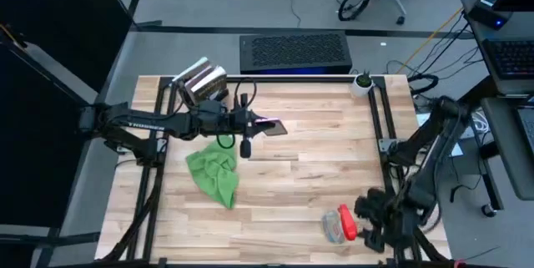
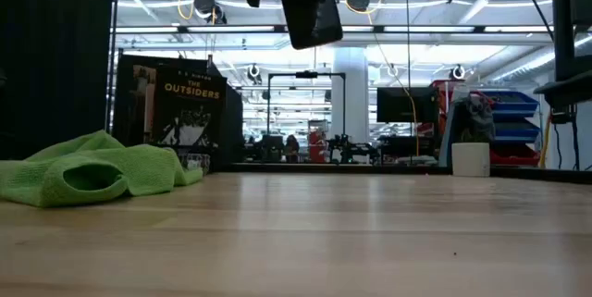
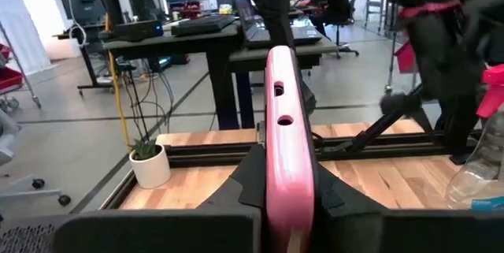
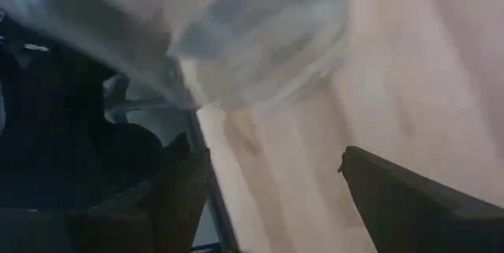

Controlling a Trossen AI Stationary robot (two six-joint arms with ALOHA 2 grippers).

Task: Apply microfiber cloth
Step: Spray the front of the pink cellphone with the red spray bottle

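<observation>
The bright green, soft, crumpled microfiber cloth (image 1: 214,173) lies in a loose heap on the pale wooden plank table (image 1: 317,184), toward its left half; in the low view its nubbly fabric (image 2: 88,175) folds over itself into a rounded hollow. Above and just behind it, the left gripper (image 1: 265,126) hangs over the table, its dark fingers pinching a thin, flat, rectangular device with a pink edge (image 3: 285,150) that stands upright between them; the same slab shows dark and tilted in the air (image 2: 311,6) in the low view. The right gripper (image 1: 375,218) sits low at the table's right front corner, fingers spread, beside a clear plastic spray bottle with a red trigger (image 1: 340,224) standing upright. A small white pot with a green plant (image 1: 362,82) stands at the far edge.
</observation>
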